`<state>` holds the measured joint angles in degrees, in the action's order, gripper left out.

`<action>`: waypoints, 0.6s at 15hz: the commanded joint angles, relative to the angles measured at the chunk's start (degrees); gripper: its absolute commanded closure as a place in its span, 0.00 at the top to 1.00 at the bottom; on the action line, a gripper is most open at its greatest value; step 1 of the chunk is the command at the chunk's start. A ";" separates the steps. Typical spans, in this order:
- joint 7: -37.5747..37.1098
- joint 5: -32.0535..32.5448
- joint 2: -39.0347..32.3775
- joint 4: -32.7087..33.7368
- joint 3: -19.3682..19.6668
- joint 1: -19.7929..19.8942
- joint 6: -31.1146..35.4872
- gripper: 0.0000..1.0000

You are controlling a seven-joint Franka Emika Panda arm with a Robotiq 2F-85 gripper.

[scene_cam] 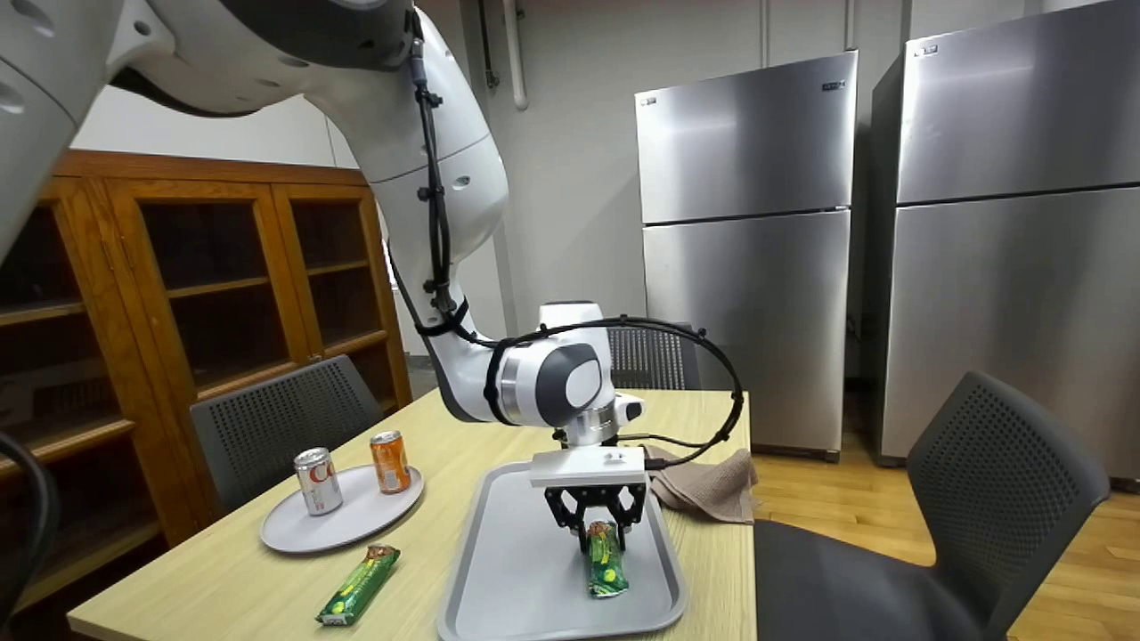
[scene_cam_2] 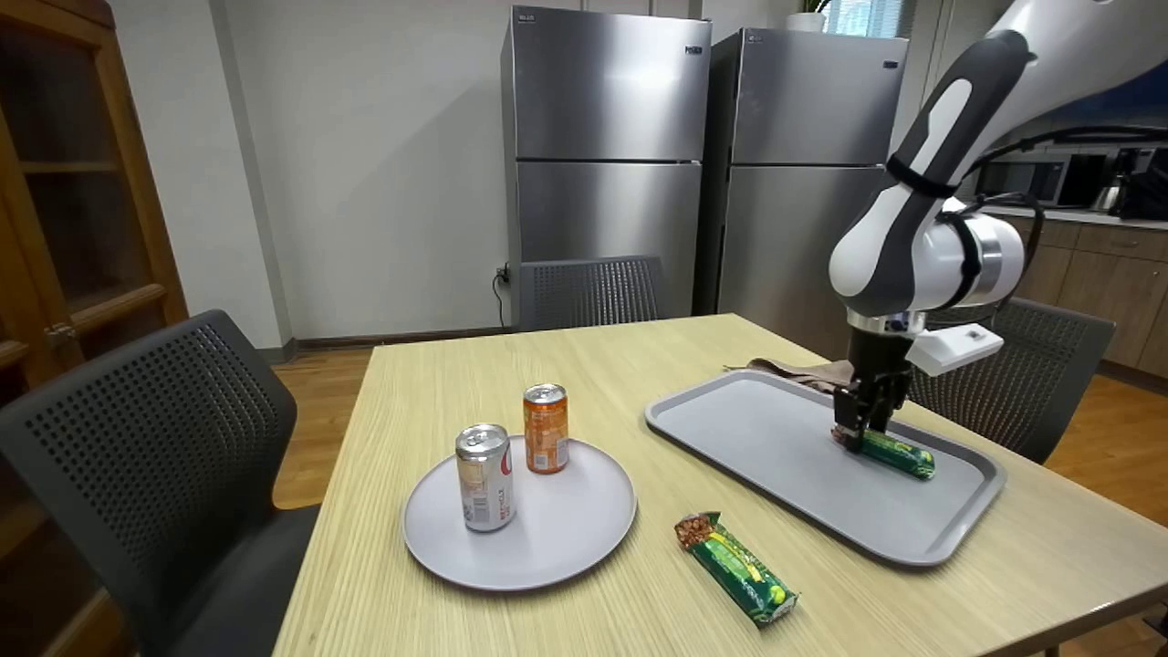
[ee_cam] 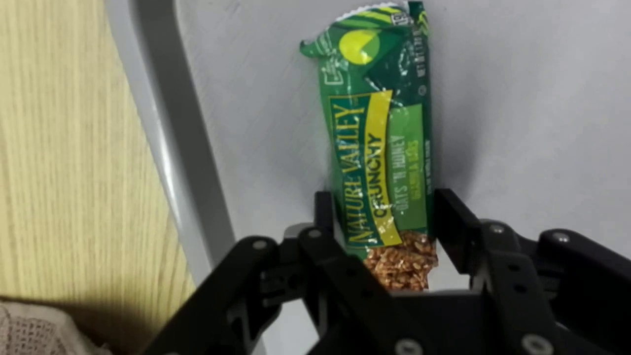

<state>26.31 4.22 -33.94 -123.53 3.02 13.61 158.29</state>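
A green granola bar (scene_cam: 608,572) lies on the grey tray (scene_cam: 508,574), near the side by the cloth; it shows in both exterior views (scene_cam_2: 902,454). In the wrist view the bar (ee_cam: 374,148) has its green printed face up, with its brown end toward the gripper. My gripper (ee_cam: 383,213) points down with one finger along each long side of the bar, near the brown end. The fingers are close to the wrapper and are still closing on it. The bar seems to rest on the tray; any small gap beneath is hidden. A similar bar (scene_cam_2: 737,570) lies on the table.
A grey round plate (scene_cam_2: 557,552) holds an upright silver can (scene_cam_2: 485,476) and an orange can (scene_cam_2: 546,429). A brown cloth (scene_cam: 712,488) lies beside the tray. Chairs (scene_cam: 1006,472) stand around the wooden table (scene_cam_2: 438,365). A cable (scene_cam: 726,374) loops out from the wrist.
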 commanded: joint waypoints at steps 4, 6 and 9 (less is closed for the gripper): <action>-0.48 0.90 1.18 0.47 -1.01 1.23 -1.18 0.16; -0.07 0.42 2.42 -0.39 -1.71 1.62 -1.25 0.16; 0.38 -0.25 4.96 -2.27 -3.01 1.90 -0.96 0.16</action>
<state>26.31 4.15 -33.06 -123.23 2.35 13.81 158.29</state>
